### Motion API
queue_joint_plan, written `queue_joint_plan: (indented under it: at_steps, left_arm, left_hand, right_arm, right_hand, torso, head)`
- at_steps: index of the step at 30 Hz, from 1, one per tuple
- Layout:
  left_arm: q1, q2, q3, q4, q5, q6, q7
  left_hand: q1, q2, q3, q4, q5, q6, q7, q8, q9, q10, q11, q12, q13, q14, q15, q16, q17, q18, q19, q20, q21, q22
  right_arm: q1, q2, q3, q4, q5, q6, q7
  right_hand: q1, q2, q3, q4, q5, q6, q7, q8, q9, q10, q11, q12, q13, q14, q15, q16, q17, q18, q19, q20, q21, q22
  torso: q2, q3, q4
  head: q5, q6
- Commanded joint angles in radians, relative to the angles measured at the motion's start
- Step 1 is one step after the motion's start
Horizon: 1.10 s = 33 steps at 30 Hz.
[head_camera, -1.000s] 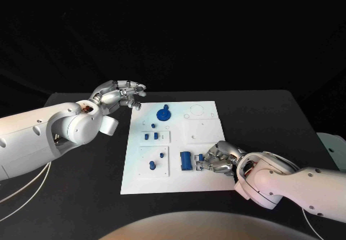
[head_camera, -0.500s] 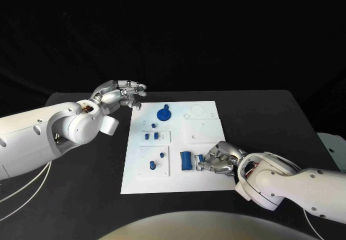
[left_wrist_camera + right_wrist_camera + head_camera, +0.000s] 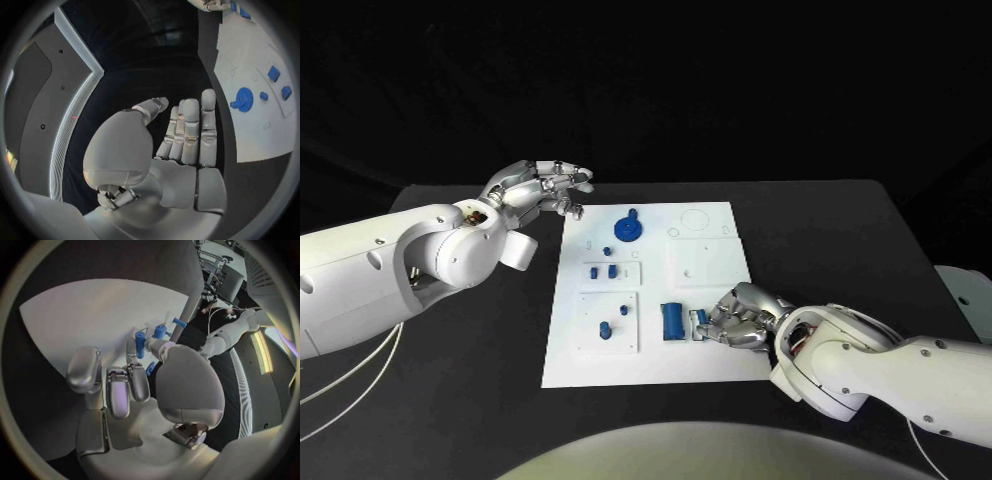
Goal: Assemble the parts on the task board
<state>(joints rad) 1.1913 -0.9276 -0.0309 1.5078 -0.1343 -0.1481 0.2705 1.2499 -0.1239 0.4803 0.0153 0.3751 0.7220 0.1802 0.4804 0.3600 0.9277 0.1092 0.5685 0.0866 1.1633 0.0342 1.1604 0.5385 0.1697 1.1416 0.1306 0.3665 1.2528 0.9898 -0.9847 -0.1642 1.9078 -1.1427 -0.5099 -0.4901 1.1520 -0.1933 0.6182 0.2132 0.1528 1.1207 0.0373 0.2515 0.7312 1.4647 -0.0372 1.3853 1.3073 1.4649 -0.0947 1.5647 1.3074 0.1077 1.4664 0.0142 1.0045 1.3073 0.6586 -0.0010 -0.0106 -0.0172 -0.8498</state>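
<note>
The white task board [image 3: 711,255] lies in the middle of the table. My right hand [image 3: 743,318] rests on its near right part with the fingers curled. It pinches a small blue part [image 3: 697,320] between thumb and a finger, and that part [image 3: 150,368] shows under the thumb in the right wrist view. A blue cylinder [image 3: 672,320] lies just beside it, the same cylinder [image 3: 139,344] lying past the fingertips. My left hand [image 3: 538,187] hovers off the board's far left corner, holding nothing, its fingers [image 3: 187,130] straight. A round blue part [image 3: 629,230] stands at the far end.
Small blue parts [image 3: 603,271] sit in a raised block on the board's left side, and two more [image 3: 604,329] sit in the block nearer me. Black table [image 3: 834,230] surrounds the board. A pale object [image 3: 966,295] lies at the table's right edge.
My right hand has crept slightly toward the near edge with the small blue part. My left hand has stayed where it was.
</note>
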Motion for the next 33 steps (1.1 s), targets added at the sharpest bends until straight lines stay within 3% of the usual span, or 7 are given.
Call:
queue_joint_plan:
  at_steps: [1, 6, 10, 11, 16, 18, 33]
  left_arm:
    - [0.000, 0.002, 0.001, 0.002, 0.001, 0.016, 0.004]
    - [0.000, 0.002, 0.001, 0.002, 0.001, 0.015, 0.004]
    - [0.000, 0.002, 0.001, 0.002, 0.001, 0.015, 0.004]
    - [0.000, 0.002, 0.001, 0.002, 0.001, 0.015, 0.004]
    - [0.000, 0.003, 0.001, 0.001, 0.001, 0.014, 0.003]
    - [0.000, 0.004, 0.001, 0.001, 0.001, 0.014, 0.003]
    - [0.000, 0.004, 0.001, 0.001, 0.001, 0.015, 0.003]
  left_hand:
    - [-0.007, -0.006, -0.001, 0.005, 0.006, -0.007, -0.002, 0.007, 0.001, -0.010, 0.000, 0.006, -0.001, -0.008, -0.002, -0.004, 0.000, 0.011, 0.001, 0.005, -0.004, -0.001]
    - [-0.007, -0.006, -0.001, 0.005, 0.006, -0.007, -0.002, 0.007, 0.001, -0.010, 0.000, 0.006, -0.001, -0.008, -0.002, -0.004, 0.000, 0.011, 0.001, 0.005, -0.004, -0.001]
    - [-0.007, -0.006, -0.001, 0.005, 0.006, -0.007, -0.002, 0.007, 0.001, -0.010, 0.000, 0.006, -0.001, -0.008, -0.002, -0.004, 0.000, 0.011, 0.001, 0.005, -0.004, -0.001]
    - [-0.007, -0.006, -0.002, 0.006, 0.006, -0.007, -0.001, 0.007, 0.001, -0.011, 0.000, 0.005, -0.001, -0.009, -0.001, -0.004, -0.001, 0.011, 0.001, 0.005, -0.004, -0.002]
    - [-0.007, -0.006, -0.002, 0.006, 0.006, -0.007, -0.001, 0.007, 0.001, -0.011, 0.000, 0.005, -0.001, -0.009, -0.001, -0.004, -0.001, 0.011, 0.001, 0.005, -0.004, -0.002]
    - [-0.007, -0.006, -0.002, 0.006, 0.006, -0.007, -0.001, 0.007, 0.001, -0.011, 0.000, 0.005, -0.001, -0.009, -0.001, -0.004, -0.001, 0.011, 0.001, 0.005, -0.004, -0.002]
    - [-0.007, -0.006, -0.002, 0.006, 0.006, -0.007, -0.001, 0.007, 0.001, -0.011, 0.000, 0.005, -0.001, -0.009, -0.001, -0.004, -0.001, 0.011, 0.001, 0.005, -0.004, -0.002]
  right_arm:
    - [-0.002, 0.002, -0.001, 0.002, -0.017, 0.025, 0.002]
    - [-0.002, 0.002, -0.001, 0.003, -0.018, 0.018, 0.006]
    - [-0.002, 0.002, -0.001, 0.003, -0.018, 0.014, 0.009]
    - [-0.002, 0.002, -0.001, 0.003, -0.018, 0.013, 0.009]
    - [-0.002, 0.001, -0.001, 0.002, -0.022, 0.017, 0.008]
    - [-0.002, 0.002, -0.001, 0.002, -0.022, 0.018, 0.007]
    - [-0.002, -0.003, -0.001, -0.004, -0.030, 0.012, 0.002]
  right_hand:
    - [-0.019, -0.007, 0.005, 0.004, -0.007, 0.005, -0.005, 0.002, -0.001, 0.028, -0.002, 0.000, 0.119, 0.104, -0.003, 0.004, 0.256, -0.015, 0.000, -0.003, 0.000, 0.139]
    - [-0.053, -0.027, -0.007, 0.022, -0.029, 0.005, -0.003, 0.001, 0.000, 0.026, -0.001, -0.004, 0.116, 0.104, -0.001, 0.003, 0.255, -0.014, -0.001, -0.001, -0.004, 0.138]
    - [-0.109, -0.052, -0.082, 0.070, -0.055, 0.007, 0.000, -0.003, -0.005, 0.025, 0.002, -0.008, 0.113, 0.104, 0.002, 0.003, 0.253, -0.013, -0.002, 0.001, -0.010, 0.136]
    - [-0.126, -0.047, -0.137, 0.072, -0.017, 0.008, 0.001, -0.006, -0.007, 0.024, 0.003, -0.011, 0.111, 0.103, 0.003, 0.002, 0.252, -0.013, -0.003, 0.002, -0.012, 0.136]
    - [-0.116, 0.005, -0.373, 0.080, 0.032, 0.008, 0.002, -0.020, -0.022, 0.021, 0.004, -0.015, 0.109, 0.103, 0.003, 0.001, 0.248, -0.011, -0.005, 0.004, -0.023, 0.134]
    - [-0.111, 0.011, -0.413, 0.080, 0.046, 0.008, 0.002, -0.021, -0.023, 0.020, 0.005, -0.016, 0.107, 0.103, 0.003, 0.001, 0.247, -0.011, -0.006, 0.004, -0.026, 0.133]
    - [-0.043, 0.056, -0.412, 0.075, 0.076, 0.007, 0.001, -0.027, -0.030, 0.021, 0.004, -0.015, 0.109, 0.103, 0.003, 0.001, 0.248, -0.011, -0.004, 0.003, -0.022, 0.134]
  torso:
    - [0.000, -0.0002, 0.0005]
    - [0.000, -0.0001, 0.0002]
    - [0.000, -0.0001, 0.0003]
    - [0.000, -0.0001, 0.0002]
    - [0.000, 0.0003, -0.0004]
    - [0.000, 0.0002, 0.0000]
    - [0.000, 0.0004, 0.0001]
  head:
    - [0.001, 0.001]
    - [0.002, 0.000]
    - [0.003, 0.001]
    - [0.003, 0.001]
    - [0.004, 0.002]
    - [0.004, 0.002]
    - [0.004, 0.005]
